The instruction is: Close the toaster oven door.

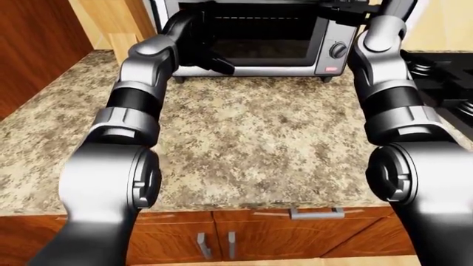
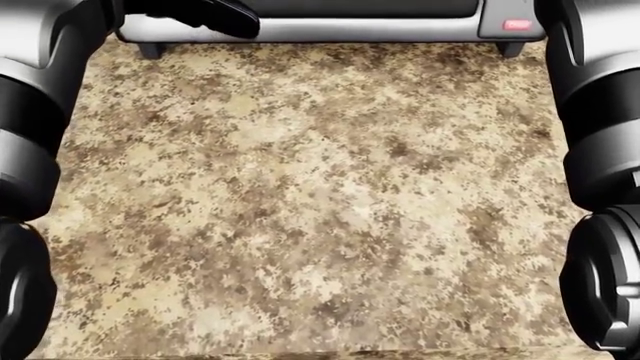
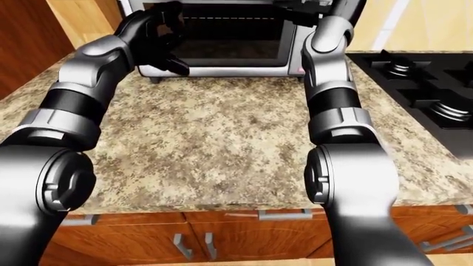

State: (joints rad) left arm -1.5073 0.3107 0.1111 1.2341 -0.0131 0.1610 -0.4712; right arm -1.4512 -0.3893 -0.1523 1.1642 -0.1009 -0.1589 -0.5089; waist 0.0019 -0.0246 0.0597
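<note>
Toaster oven (image 1: 255, 39) stood at the top of the left-eye view on the tabletop (image 1: 251, 138), its door seemingly not quite shut. Left hand (image 3: 159, 36) pressed at its left edge, fingers loosely curled, gripping nothing; right hand (image 1: 347, 11) reached its upper right corner, grip unclear.

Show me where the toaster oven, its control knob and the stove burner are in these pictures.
toaster oven (image 1: 251, 41): left-eye view, dark glass window.
control knob (image 1: 339, 50): left-eye view, knob's round face.
stove burner (image 3: 452, 110): right-eye view, burner cap.
</note>
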